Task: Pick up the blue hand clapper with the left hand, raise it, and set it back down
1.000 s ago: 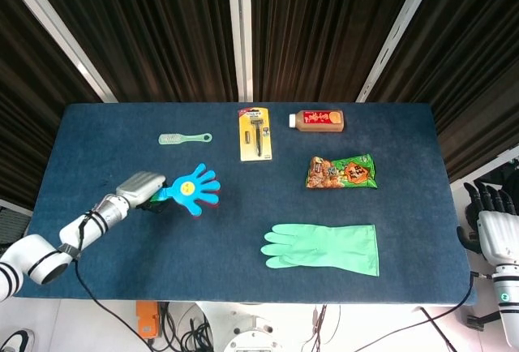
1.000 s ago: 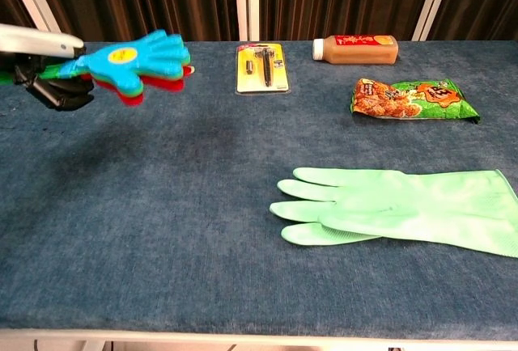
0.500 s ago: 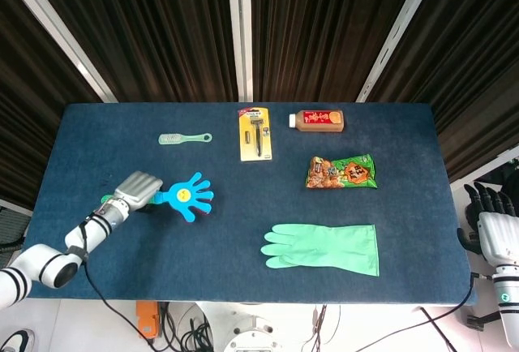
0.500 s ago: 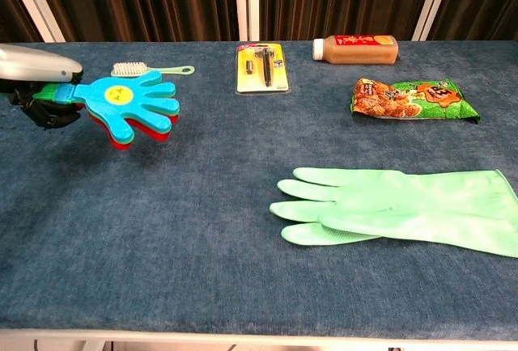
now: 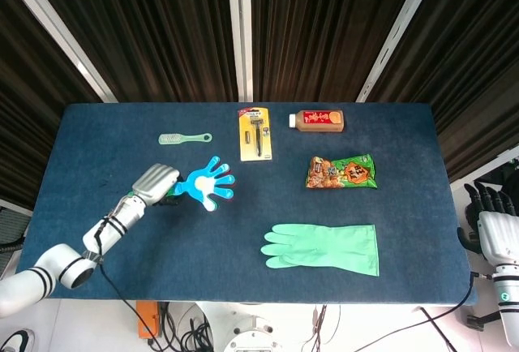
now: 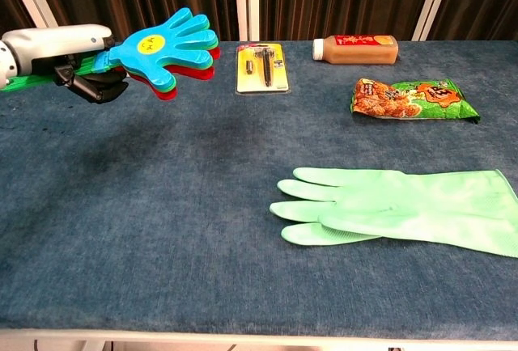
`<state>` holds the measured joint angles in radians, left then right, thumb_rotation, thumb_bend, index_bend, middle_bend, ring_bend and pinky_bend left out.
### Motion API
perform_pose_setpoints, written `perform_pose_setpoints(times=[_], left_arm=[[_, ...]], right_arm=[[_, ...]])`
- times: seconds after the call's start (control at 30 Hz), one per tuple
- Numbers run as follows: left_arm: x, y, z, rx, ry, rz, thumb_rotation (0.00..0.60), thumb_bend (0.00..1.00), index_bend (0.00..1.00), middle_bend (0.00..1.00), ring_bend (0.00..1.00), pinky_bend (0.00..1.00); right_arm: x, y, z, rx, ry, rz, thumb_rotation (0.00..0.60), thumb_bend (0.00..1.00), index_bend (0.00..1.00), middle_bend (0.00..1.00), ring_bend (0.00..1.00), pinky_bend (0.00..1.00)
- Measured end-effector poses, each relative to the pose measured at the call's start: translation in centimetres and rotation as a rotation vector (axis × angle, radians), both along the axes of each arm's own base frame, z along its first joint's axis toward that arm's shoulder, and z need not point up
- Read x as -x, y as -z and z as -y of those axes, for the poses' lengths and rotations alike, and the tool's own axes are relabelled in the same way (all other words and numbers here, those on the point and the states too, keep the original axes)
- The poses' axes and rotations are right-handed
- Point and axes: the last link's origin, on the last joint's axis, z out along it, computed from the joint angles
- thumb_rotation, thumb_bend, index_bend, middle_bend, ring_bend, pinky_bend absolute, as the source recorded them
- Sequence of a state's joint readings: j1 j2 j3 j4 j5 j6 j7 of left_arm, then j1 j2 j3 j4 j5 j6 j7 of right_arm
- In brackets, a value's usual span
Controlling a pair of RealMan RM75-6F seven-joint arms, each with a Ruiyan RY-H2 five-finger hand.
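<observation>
The blue hand clapper (image 5: 207, 183), with green and red layers under its blue top, hangs in the air above the left half of the table. In the chest view the clapper (image 6: 166, 44) is clear of the cloth and tilted up to the right. My left hand (image 5: 154, 183) grips its handle from the left, and shows again as the left hand (image 6: 69, 56) at the chest view's left edge. My right hand (image 5: 491, 214) hangs off the table's right side; its fingers are too small to read.
On the blue table (image 5: 122, 271) lie a small green brush (image 5: 183, 138), a packaged razor (image 5: 255, 134), a brown bottle (image 5: 318, 120), a snack bag (image 5: 341, 171) and a green rubber glove (image 5: 324, 248). The glove (image 6: 396, 209) fills the chest view's near right.
The left hand dipped with the clapper half a second ago, then rose and moved right toward the table's middle. The right hand has not moved.
</observation>
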<state>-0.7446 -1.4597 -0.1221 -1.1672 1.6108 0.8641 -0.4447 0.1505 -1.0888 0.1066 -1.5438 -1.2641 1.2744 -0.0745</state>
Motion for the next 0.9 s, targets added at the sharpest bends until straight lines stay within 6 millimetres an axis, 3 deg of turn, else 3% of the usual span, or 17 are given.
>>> perform_pose_setpoints(times=[0.03,0.1,0.17,0.2,0.53,0.6,0.7,0.9], left_arm=[[-0.1,0.1,0.0,-0.001,0.013,-0.008,0.457,0.29,0.41,0.72,0.67,0.6],[-0.1,0.1,0.1,0.011,0.022,-0.042,0.43,0.17,0.08,0.33,0.28,0.25],[0.1,0.2,0.1,0.035,0.022,-0.105,0.437,0.1,0.0,0.08,0.05,0.05],[0.2,0.3,0.2,0.044,0.021,-0.135,0.445,0.08,0.0,0.01,0.0,0.0],[0.6,-1.9,0.9,-0.006,0.019,-0.26,0.496,0.05,0.0,0.0,0.0,0.0],[0.7,-2.4,1.0,-0.03,0.019,-0.249,0.536,0.04,0.0,0.0,0.0,0.0],[1.2,-3.7,1.4,-0.09,0.021,-0.232,0.598,0.04,0.0,0.0,0.0,0.0],[3.7,-7.5,3.6,-0.28,-0.015,-0.205,0.6,0.1,0.0,0.0,0.0,0.0]], right_arm=[[0.1,-0.1,0.0,0.002,0.001,0.0,0.6,0.3,0.0,0.03,0.0,0.0],[0.1,-0.2,0.0,0.004,0.002,0.001,0.6,0.3,0.0,0.03,0.0,0.0],[0.1,-0.2,0.0,0.006,0.002,0.004,0.6,0.3,0.0,0.03,0.0,0.0],[0.1,-0.3,0.0,0.007,0.001,0.004,0.6,0.3,0.0,0.03,0.0,0.0],[-0.2,-0.4,-0.1,0.011,-0.009,0.003,0.6,0.3,0.0,0.03,0.0,0.0],[-0.3,-0.4,-0.1,0.012,-0.013,0.002,0.6,0.3,0.0,0.03,0.0,0.0],[-0.6,-0.5,-0.2,0.02,-0.023,0.003,0.6,0.3,0.0,0.03,0.0,0.0],[-1.3,-0.9,-0.7,0.06,-0.065,0.008,0.6,0.29,0.0,0.0,0.0,0.0]])
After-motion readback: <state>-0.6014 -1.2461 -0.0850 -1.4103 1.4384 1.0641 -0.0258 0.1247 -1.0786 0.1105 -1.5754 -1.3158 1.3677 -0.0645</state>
